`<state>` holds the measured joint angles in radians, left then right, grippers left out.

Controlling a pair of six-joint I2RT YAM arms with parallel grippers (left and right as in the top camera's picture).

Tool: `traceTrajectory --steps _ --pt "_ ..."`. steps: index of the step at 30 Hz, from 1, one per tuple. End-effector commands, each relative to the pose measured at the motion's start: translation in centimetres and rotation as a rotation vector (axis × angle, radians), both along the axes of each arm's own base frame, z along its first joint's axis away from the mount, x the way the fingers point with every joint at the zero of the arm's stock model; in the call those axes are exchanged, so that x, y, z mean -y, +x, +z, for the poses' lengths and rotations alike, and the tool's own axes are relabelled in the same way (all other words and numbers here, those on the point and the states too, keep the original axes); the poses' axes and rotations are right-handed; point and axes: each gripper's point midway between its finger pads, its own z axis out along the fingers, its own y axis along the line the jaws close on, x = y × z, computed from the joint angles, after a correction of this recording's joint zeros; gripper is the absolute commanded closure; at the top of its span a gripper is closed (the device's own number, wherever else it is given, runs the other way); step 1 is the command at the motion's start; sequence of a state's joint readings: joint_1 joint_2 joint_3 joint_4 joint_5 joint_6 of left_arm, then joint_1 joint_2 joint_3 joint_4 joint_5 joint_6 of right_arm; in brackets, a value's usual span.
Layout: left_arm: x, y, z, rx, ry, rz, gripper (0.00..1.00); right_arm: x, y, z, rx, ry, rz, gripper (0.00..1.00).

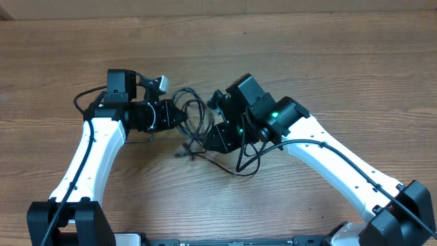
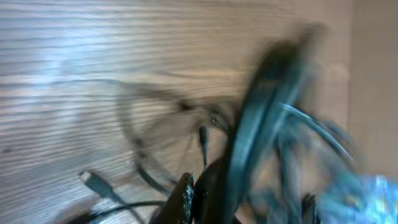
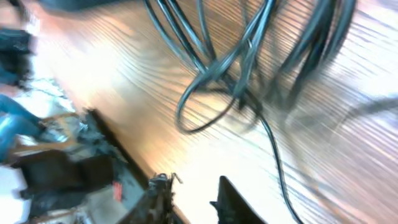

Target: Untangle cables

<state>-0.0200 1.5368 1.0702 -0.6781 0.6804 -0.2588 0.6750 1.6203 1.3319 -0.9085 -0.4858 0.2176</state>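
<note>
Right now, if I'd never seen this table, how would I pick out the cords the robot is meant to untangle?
Find the wooden table and the two white arms reaching inward over it. In the gap where they meet lies a loose knot of looping black cables. They are about as thick as the black wiring running along each arm.

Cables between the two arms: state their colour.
Black. The cables show best in the overhead view, sharp against the light wooden table; both wrist views are blurred.
</note>
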Motion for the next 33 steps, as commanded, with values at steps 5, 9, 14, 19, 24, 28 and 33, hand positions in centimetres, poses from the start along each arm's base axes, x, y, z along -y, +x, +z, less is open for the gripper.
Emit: traceTrajectory --steps 5,9,14,19,24,28,33 --pt "-0.8 0.4 -0.5 -0.082 0.005 0.132 0.96 3.9 2.2 -1.4 0.092 -0.218 -0.179 0.6" --pt "-0.3 0.3 -0.2 -0.088 -0.029 0.124 0.96 4.0 2.8 -1.3 0.099 -0.225 -0.225 0.48" --pt "0.9 0.5 1.0 -0.007 -0.086 0.023 0.96 3.6 3.3 -1.1 0.066 -0.194 -0.315 0.43" --pt "2.8 -0.7 2.8 0.174 -0.155 -0.226 0.96 2.8 4.5 -0.4 0.1 -0.149 -0.35 0.39" --pt "2.9 -1.7 2.4 0.173 -0.14 -0.277 0.96 2.9 6.2 0.2 0.183 -0.147 -0.39 0.39" --pt "2.9 -1.9 2.4 0.166 -0.142 -0.276 0.96 4.3 7.9 0.3 0.27 -0.206 -0.456 0.43" --pt "3.2 -2.0 2.8 0.17 -0.173 -0.287 0.96 5.1 8.6 0.3 0.311 -0.241 -0.486 0.44"
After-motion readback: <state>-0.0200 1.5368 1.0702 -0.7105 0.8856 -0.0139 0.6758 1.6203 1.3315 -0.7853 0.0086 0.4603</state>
